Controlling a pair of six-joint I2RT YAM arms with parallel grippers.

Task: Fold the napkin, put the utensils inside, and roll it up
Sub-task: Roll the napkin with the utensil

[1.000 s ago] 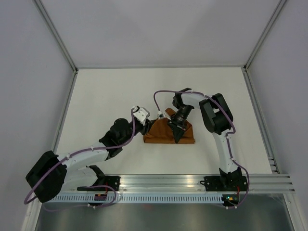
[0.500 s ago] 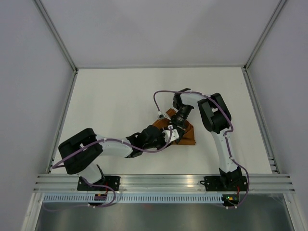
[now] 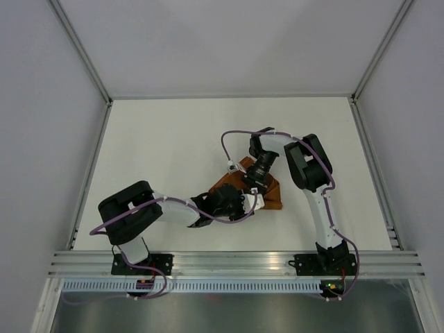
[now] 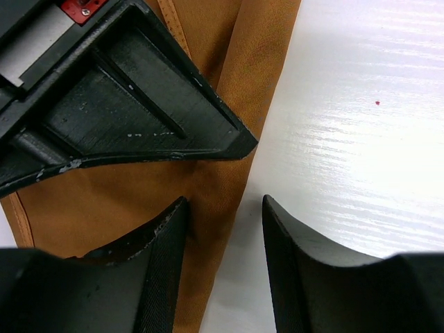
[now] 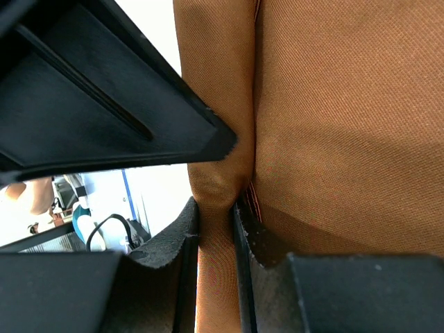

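**Napkin and both grippers.** The napkin (image 3: 272, 197) lies bunched in a rust-orange heap near the middle of the white table (image 3: 166, 139). My right gripper (image 5: 216, 239) stands over the napkin from its far side and is clamped on a raised fold. The cloth runs as a narrow ridge between the two fingers (image 5: 262, 244), which press it from both sides. My left gripper (image 4: 223, 232) meets the napkin at its near edge with its fingers apart (between them show only the cloth's border and bare table). One finger (image 4: 156, 257) hangs over the napkin, the other over the table just beside the napkin. I cannot tell whether either touches down. Both grippers crowd close together at the napkin, and a finger of each shows in the other's wrist view.
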